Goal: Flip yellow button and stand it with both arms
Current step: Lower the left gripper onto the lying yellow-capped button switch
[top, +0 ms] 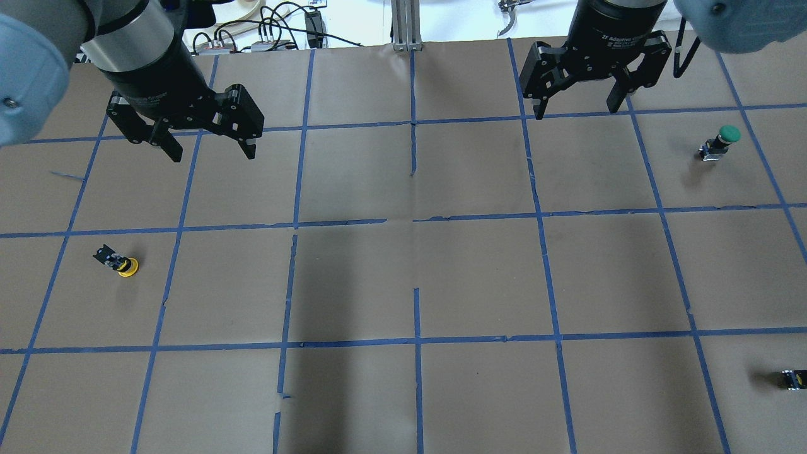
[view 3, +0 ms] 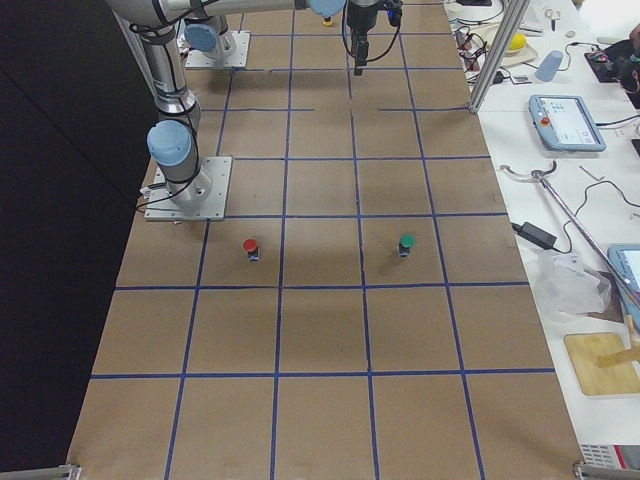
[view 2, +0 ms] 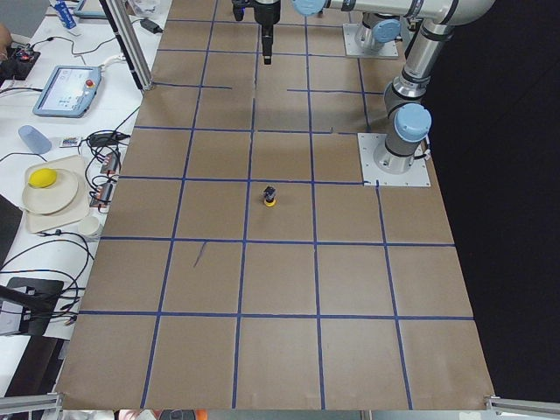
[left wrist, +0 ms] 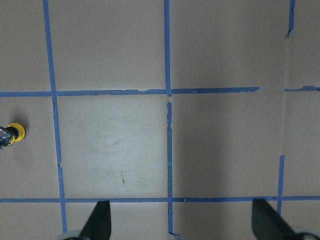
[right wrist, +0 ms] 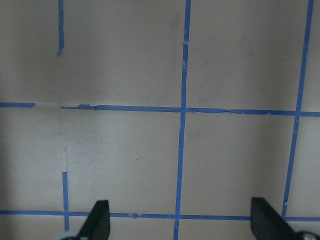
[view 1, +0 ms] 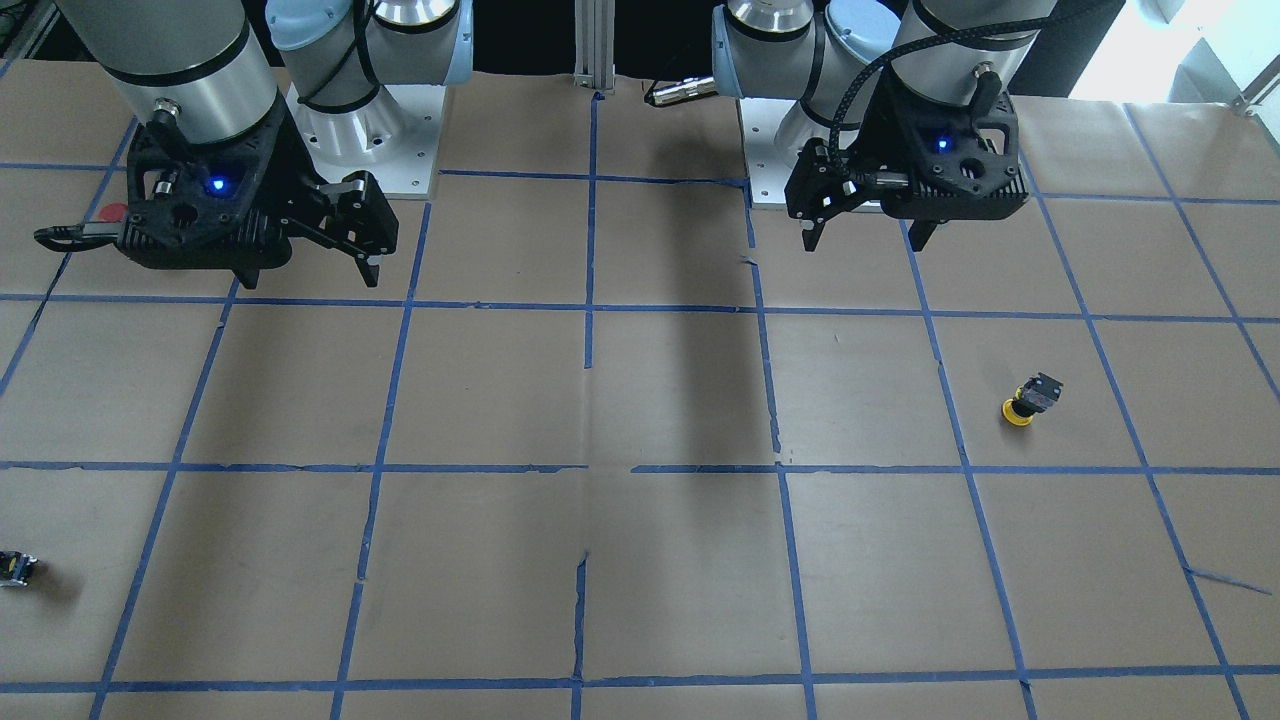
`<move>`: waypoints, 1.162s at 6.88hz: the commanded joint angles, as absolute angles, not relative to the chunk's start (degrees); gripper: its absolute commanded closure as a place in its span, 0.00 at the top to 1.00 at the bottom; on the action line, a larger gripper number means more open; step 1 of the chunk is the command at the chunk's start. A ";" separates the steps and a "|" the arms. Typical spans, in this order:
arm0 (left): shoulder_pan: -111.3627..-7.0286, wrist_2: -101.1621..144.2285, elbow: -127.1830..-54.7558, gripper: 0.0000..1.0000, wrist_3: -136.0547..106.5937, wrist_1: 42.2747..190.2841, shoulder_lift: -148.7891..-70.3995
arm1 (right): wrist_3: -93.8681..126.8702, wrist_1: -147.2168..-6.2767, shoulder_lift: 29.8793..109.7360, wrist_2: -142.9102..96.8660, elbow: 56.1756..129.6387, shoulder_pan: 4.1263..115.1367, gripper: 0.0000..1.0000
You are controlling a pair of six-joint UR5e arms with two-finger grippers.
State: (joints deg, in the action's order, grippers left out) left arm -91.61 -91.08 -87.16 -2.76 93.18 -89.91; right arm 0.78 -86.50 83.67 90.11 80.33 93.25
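Taped brown tabletop (top: 403, 284): yellow button (top: 116, 261) resting cap-down, left side, apart from left gripper (top: 212, 153); right gripper (top: 577, 111) farther. Both spread wide, empty. Likely light, rigid; pinch across black body.

brown taped table (top: 479, 277) bears yellow button (top: 120, 262), green button (top: 720, 142), red button (view 3: 251, 248).

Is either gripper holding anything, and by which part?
Nothing is held: the left gripper and right gripper are open and empty, the yellow button apart from both.
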 commanded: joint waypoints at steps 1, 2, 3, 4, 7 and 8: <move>-91.50 -91.32 -87.36 0.99 -0.99 93.34 -90.00 | 0.79 -86.57 83.67 90.09 80.33 93.25 1.00; -90.01 -91.49 -89.10 0.99 7.47 92.90 -90.00 | 0.79 -86.49 83.67 90.35 80.33 93.25 1.00; -86.43 -92.10 -92.43 0.99 14.00 92.90 -89.91 | 0.79 -86.48 83.67 90.26 80.33 93.25 1.00; -79.26 -93.41 -98.03 0.99 23.46 87.51 -90.35 | 0.79 -86.48 83.67 90.35 80.33 93.25 1.00; -63.50 -92.64 -113.18 0.99 55.64 66.56 -90.79 | 0.79 -86.40 83.67 90.35 80.42 93.25 1.00; -59.72 -90.11 -113.12 0.99 63.12 65.32 -93.23 | 0.79 -86.40 83.67 90.35 80.42 93.25 1.00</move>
State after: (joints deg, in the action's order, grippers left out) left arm -65.11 -92.25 -111.42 52.73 68.61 -91.16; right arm 0.79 -86.43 83.65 90.33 80.41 93.25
